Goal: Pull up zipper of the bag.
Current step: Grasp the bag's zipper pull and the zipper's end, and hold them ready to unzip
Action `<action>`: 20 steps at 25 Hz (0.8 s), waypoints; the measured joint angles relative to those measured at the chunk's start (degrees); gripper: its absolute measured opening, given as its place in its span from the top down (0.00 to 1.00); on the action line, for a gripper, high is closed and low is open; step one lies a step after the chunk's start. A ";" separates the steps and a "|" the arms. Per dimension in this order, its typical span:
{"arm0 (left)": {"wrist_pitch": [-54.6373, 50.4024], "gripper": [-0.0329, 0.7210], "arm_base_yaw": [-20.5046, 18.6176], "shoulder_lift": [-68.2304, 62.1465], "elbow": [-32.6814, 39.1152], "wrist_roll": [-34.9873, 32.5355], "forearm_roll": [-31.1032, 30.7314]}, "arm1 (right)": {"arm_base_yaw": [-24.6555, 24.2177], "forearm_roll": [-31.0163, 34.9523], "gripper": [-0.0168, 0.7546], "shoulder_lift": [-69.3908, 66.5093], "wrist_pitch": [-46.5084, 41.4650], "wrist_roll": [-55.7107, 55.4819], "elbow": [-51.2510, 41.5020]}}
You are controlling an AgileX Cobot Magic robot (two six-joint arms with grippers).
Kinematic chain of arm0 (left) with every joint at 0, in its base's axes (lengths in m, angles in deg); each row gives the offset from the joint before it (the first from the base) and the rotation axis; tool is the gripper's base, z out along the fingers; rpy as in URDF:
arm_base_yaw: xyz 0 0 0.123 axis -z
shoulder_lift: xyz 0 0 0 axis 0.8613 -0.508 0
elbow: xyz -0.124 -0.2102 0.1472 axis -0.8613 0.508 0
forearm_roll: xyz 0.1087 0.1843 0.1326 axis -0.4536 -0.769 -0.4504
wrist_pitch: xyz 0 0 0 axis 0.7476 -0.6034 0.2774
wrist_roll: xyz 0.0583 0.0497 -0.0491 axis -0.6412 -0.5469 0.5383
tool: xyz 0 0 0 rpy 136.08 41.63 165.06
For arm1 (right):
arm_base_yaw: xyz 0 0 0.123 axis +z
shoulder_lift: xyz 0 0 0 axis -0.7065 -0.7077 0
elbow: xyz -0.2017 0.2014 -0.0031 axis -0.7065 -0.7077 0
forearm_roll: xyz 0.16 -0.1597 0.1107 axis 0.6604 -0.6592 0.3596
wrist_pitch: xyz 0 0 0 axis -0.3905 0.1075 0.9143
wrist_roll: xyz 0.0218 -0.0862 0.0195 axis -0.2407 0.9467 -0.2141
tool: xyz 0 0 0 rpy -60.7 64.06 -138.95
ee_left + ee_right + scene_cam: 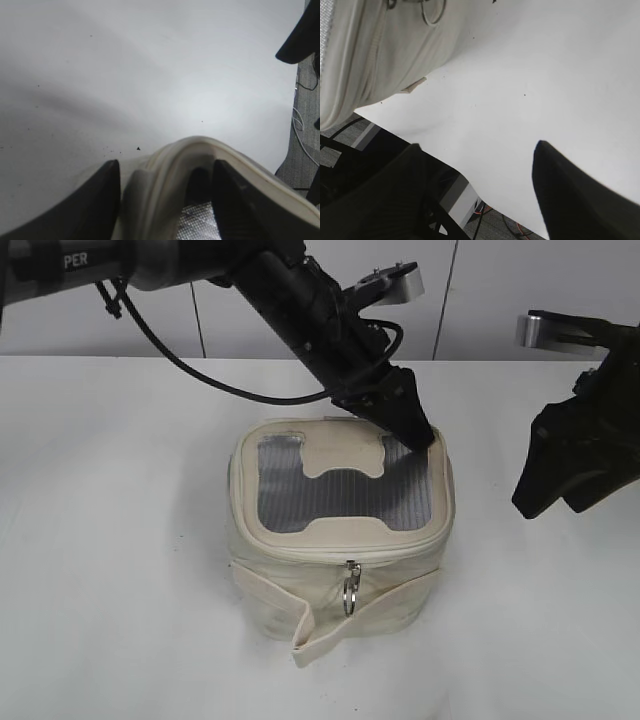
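Observation:
The cream-white bag [335, 570] stands mid-table, with its grey mesh top panel [290, 490] facing up. The zipper [300, 545] runs round the top rim. Its silver pull tab and ring [351, 588] hang at the front centre. My left gripper [418, 432] reaches across to the bag's far right top corner. In the left wrist view its jaws [167, 192] are apart and straddle the raised rim [175, 170], one finger outside and one over the mesh. My right gripper [548, 495] is open and empty, hovering right of the bag. The right wrist view shows the bag's side [370, 60] and the ring [433, 12].
The flat cream strap [320, 625] droops from the bag's front onto the white table [120, 540]. The table's far edge [455, 167] shows under my right gripper [477, 165], with floor and cables beyond.

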 joint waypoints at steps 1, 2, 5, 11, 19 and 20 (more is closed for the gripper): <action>0.06 0.38 0.10 -0.19 -0.08 0.00 0.19 | 0.00 0.06 0.30 0.00 0.17 -0.04 -0.14; 0.06 0.39 0.10 -0.19 -0.09 0.00 0.25 | 0.00 0.13 0.30 0.00 0.50 -0.04 -0.15; 0.06 0.49 0.16 -0.19 -0.39 0.00 0.04 | 0.00 0.46 0.30 0.00 1.23 -0.04 -0.15; 0.01 0.84 0.16 -0.19 -0.39 0.06 -1.75 | 0.00 0.58 0.30 0.00 2.11 -0.04 -0.15; 0.06 0.84 0.35 0.27 -0.50 0.24 -2.86 | 0.00 3.78 0.30 0.00 5.53 4.21 -0.20; -0.05 0.84 0.35 0.62 -0.43 0.24 -3.31 | 0.00 4.98 0.30 0.00 6.16 6.04 -0.34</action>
